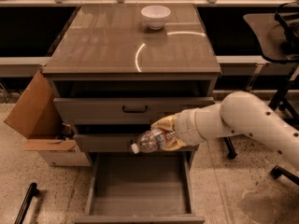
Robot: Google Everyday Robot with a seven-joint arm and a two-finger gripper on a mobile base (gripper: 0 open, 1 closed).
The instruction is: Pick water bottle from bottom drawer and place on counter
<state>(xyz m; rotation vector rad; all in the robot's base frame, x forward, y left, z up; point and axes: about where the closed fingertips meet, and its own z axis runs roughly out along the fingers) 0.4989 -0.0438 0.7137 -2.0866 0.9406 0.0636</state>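
Observation:
The water bottle (pixel 150 141), clear and crinkled with a white cap pointing left, is held lying sideways in my gripper (pixel 166 134). The gripper is shut on the bottle's rear end and holds it in front of the middle drawer, above the bottom drawer (pixel 140 190). The bottom drawer is pulled open and its flat floor is bare. My white arm reaches in from the right. The counter (pixel 117 41) is the glossy top of the cabinet, well above the bottle.
A white bowl (pixel 155 16) stands at the back of the counter. Two upper drawers (pixel 133 109) are partly pulled out. An open cardboard box (pixel 37 120) sits on the floor at left. A dark side table and chair legs (pixel 275 36) stand at right.

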